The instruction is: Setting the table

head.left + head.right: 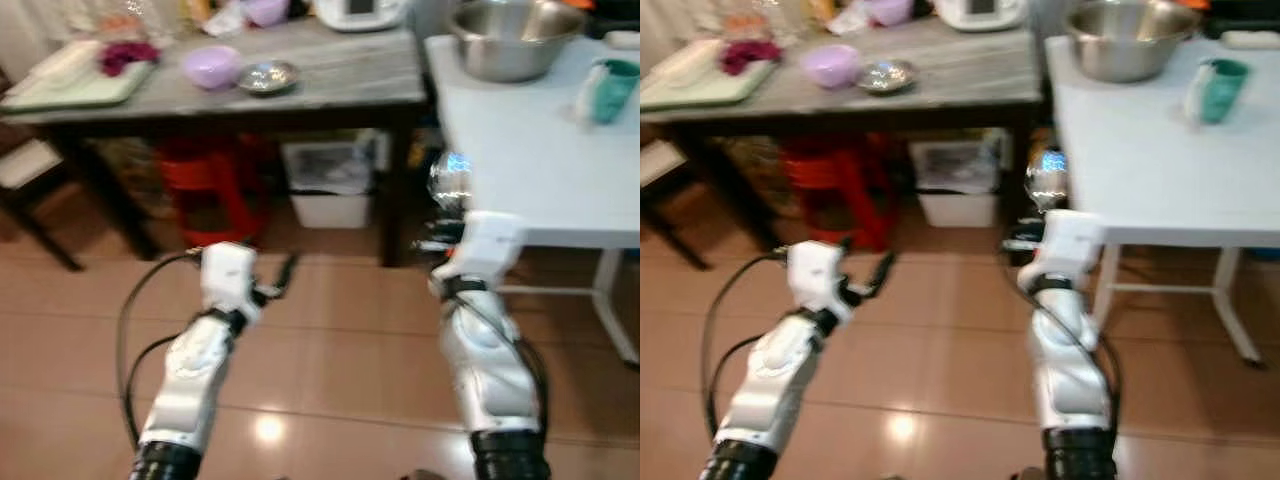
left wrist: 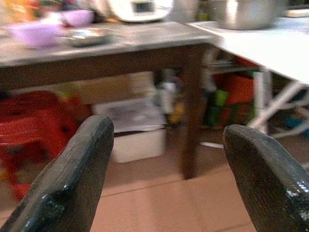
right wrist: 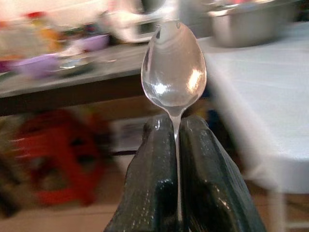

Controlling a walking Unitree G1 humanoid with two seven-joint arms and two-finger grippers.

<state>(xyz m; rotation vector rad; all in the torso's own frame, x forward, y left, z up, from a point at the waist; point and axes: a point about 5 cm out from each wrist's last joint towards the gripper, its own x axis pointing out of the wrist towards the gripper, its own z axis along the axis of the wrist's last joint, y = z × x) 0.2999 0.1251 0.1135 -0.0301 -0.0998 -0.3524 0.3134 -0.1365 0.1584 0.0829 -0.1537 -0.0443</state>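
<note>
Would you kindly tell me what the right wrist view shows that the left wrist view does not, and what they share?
In the right wrist view, the right pincer is shut on a spoon, fingers clamped on its handle and the shiny bowl sticking out beyond the tips. In the left wrist view, the left pincer is open with nothing between its fingers, and a white bin sits under the dark table. Both show that dark table, a purple bowl, the red stool, the white table and the steel basin.

Glossy metal spoon [image 3: 174, 67]; steel bowl [image 1: 515, 38]; shiny floor tiles [image 1: 330, 360]
</note>
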